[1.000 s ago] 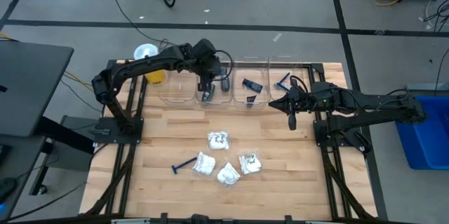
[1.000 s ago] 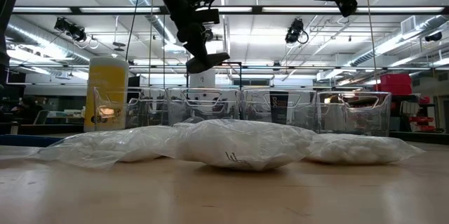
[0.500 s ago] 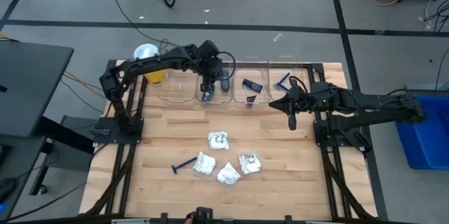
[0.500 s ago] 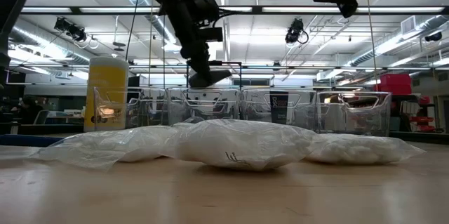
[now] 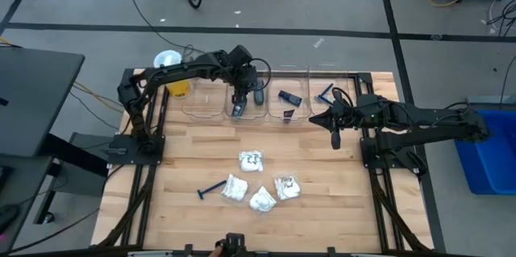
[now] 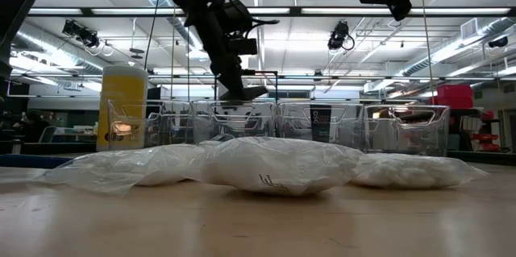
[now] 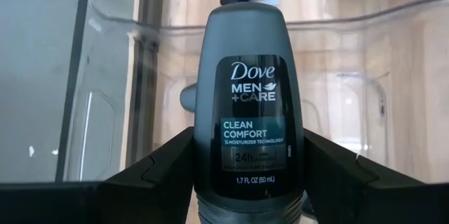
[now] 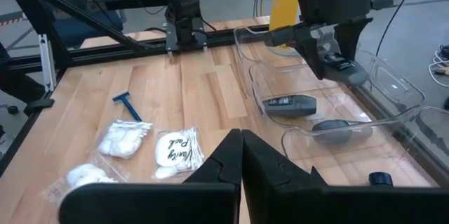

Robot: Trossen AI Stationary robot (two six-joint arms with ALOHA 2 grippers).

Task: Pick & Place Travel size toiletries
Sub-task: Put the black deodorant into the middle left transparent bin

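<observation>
Deodorant bottle: dark grey, oval, travel size, label facing my left wrist camera. Clamped between the fingers of my left pincer, held above a clear bin in the row along the far edge of the table.

In that bin: two more dark grey oval pieces lying on its floor. Next bin along: a dark rectangular piece. Bin beyond it: a blue razor.

Left on the open table: four white packets in a loose cluster, a second blue razor just beside them.

Risk, as I judge it: the bottle sits close over the bin's near wall, so letting go here could drop it on the rim and tip it outside. It could also land on the piece inside and bounce.

Pose, left arm: stretched from its base across the far side, wrist bent downward over the bins.

Pose, right arm: right pincer hangs near the bins' right end, fingers pressed together, holding nothing, waiting.

Also present: yellow cylinder at the far left corner.
</observation>
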